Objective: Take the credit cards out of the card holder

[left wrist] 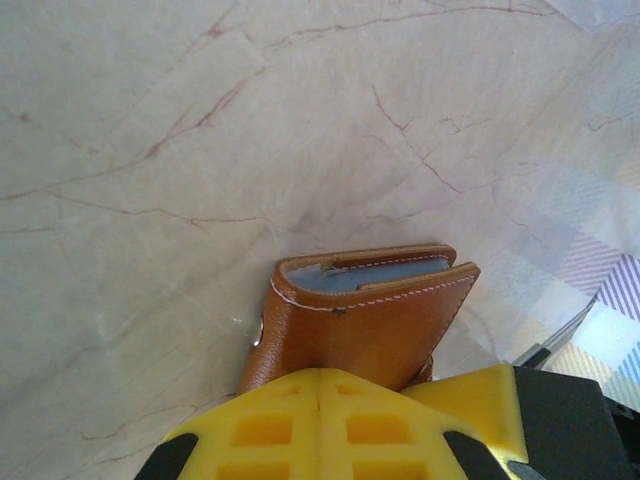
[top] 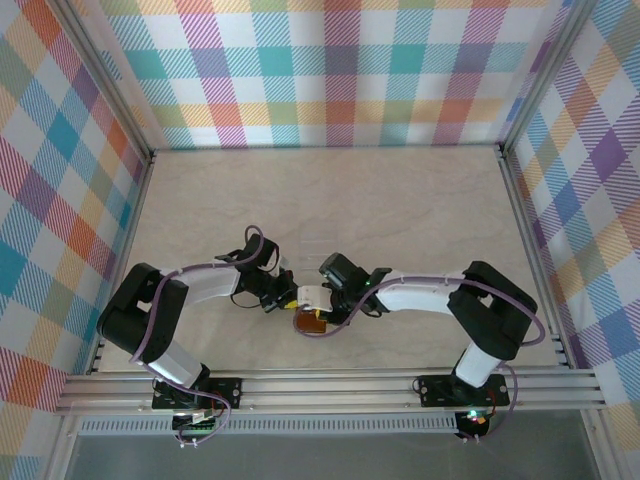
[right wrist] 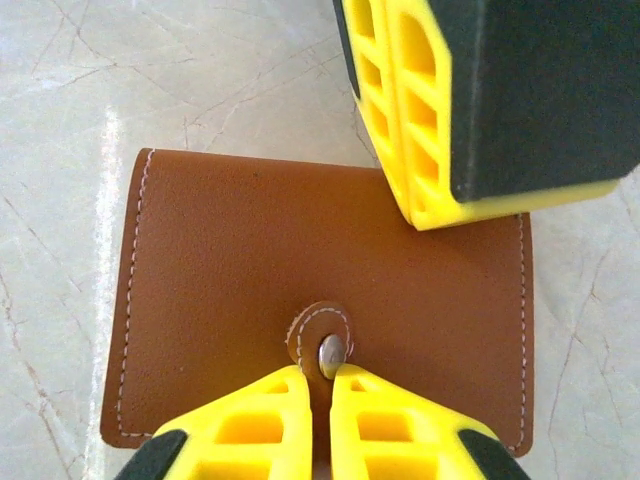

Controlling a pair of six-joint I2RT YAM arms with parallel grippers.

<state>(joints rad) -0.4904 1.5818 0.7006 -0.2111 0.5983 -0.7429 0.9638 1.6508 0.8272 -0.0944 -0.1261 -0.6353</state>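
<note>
left pincer (left wrist: 320, 385) shut empty at the card holder (right wrist: 250, 260), right pincer clamped on it

top view: the pincers meet over the near middle of the table (top: 330, 200), the brown holder at their tips; left wrist view: fingers (left wrist: 260, 430) together at the holder's edge, grey-blue pocket (left wrist: 365, 277) facing away; right wrist view: fingers (right wrist: 250, 425) pinch its strap tab (right wrist: 322, 325)

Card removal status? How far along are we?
Done: left gripper is shut at an edge of the card holder, with nothing in it. In hand: right gripper is closed on the strap tab at its snap; the holder is folded shut. Left: unsnap, open it, pull out the credit cards; no card is out yet.
</note>
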